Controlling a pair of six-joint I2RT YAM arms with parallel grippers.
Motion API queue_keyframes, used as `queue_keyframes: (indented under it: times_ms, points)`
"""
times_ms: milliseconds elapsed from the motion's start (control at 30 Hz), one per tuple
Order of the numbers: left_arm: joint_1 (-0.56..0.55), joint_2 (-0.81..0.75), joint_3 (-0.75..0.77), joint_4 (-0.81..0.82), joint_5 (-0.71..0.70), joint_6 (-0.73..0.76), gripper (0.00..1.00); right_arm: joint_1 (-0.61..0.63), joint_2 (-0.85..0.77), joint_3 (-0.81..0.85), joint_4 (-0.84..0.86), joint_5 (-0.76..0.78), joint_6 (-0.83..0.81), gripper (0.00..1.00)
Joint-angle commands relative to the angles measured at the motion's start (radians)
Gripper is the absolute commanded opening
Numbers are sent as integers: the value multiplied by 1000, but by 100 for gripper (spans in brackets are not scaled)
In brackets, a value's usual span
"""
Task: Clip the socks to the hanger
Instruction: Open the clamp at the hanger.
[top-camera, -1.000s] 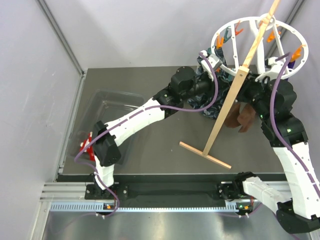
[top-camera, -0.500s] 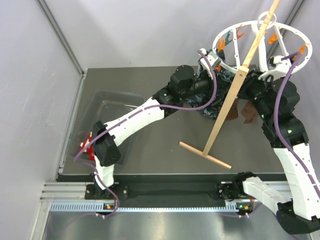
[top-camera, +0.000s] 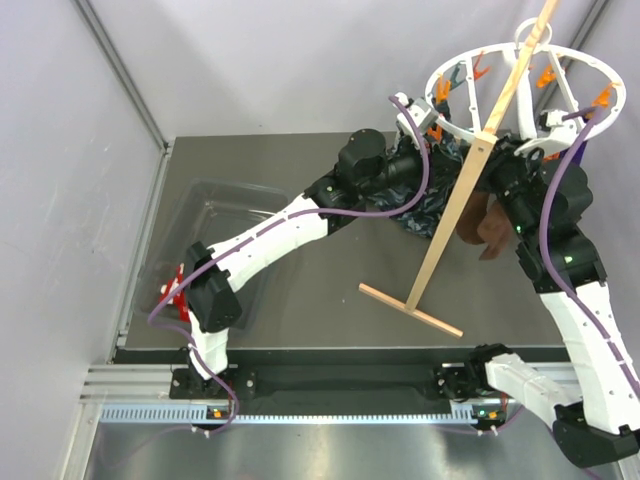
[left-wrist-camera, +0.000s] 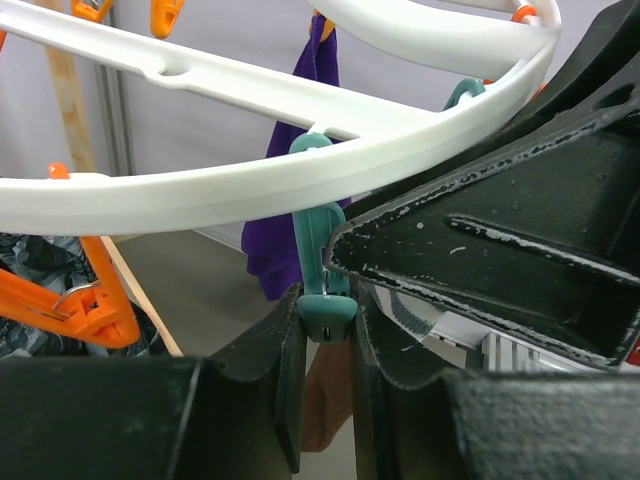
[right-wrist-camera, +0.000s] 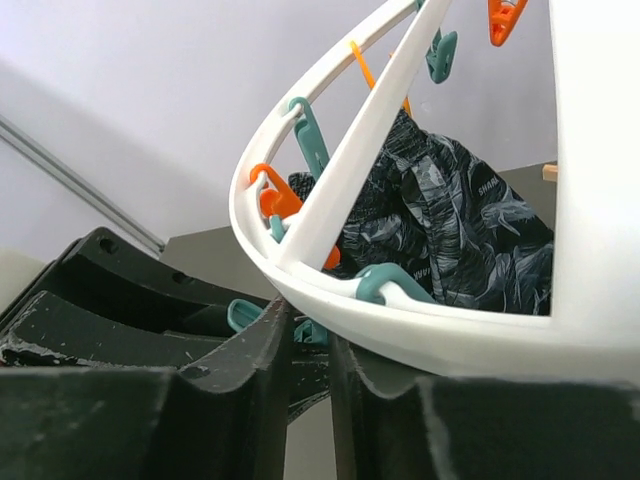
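The white hanger ring (top-camera: 452, 128) hangs on the slanted wooden pole (top-camera: 455, 215) at the back right. My left gripper (top-camera: 440, 135) reaches under its left side and is shut on a teal clip (left-wrist-camera: 325, 310) that hangs from the rim (left-wrist-camera: 200, 190). My right gripper (top-camera: 515, 160) comes in from the right with its jaws close together under the rim (right-wrist-camera: 480, 320), beside a teal clip (right-wrist-camera: 312, 333). The brown sock (top-camera: 488, 230) hangs below it and shows just behind the left fingers (left-wrist-camera: 328, 400). A red sock (top-camera: 172, 292) lies at the bin's near left.
A purple sock (left-wrist-camera: 290, 200) hangs from the ring. A dark-blue patterned cloth (top-camera: 432, 200) hangs behind the left arm and shows in the right wrist view (right-wrist-camera: 450, 220). Orange clips (left-wrist-camera: 85, 300) sit along the rim. A clear plastic bin (top-camera: 215, 215) stands at the left.
Both grippers have stayed at the ring. The ring has tilted slightly and the brown sock has lifted and shifted with the right arm.
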Motion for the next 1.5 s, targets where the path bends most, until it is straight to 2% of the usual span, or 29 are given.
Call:
queue_keyframes:
  times_ms: [0, 67, 100, 200, 300, 333, 367, 533, 1000, 1300, 1433, 1467]
  points:
    - [-14, -31, 23, 27, 81, -11, 0, -5, 23, -6, 139, 21, 3, 18]
    - [-14, -31, 14, 27, 77, -11, 1, -5, 28, -8, 139, 18, 17, 8]
    - [-14, -36, 9, 29, 72, -11, 7, -4, 30, -8, 136, 16, 28, 2]
    - [-14, -51, -32, 59, 34, -12, 17, -4, 43, -8, 125, 4, 91, 0]
    - [-14, -72, -93, 87, -19, -8, 32, -5, 43, -19, 127, -11, 147, 0]
    - [-14, -79, -107, 93, -37, -6, 53, -5, 42, -20, 125, -8, 161, 0]
    - [-14, -94, -121, 101, -78, -9, 64, -4, 39, -22, 122, -5, 164, 0]
    - [-14, -125, -204, 200, -116, -11, 65, -7, 27, -25, 118, 4, 181, 0]
    - [-14, -119, -184, 246, -198, 37, 61, -14, -15, -23, 70, 20, 151, 0]
    - [-14, -88, -146, 276, -250, 55, 54, -16, -12, -31, 55, 10, 144, 0]
    - [-16, -80, -147, 321, -221, 52, 54, -19, -12, -39, 50, 13, 140, 0]
    - [-17, -82, -152, 329, -213, 57, 57, -20, -10, -37, 47, 15, 140, 0]
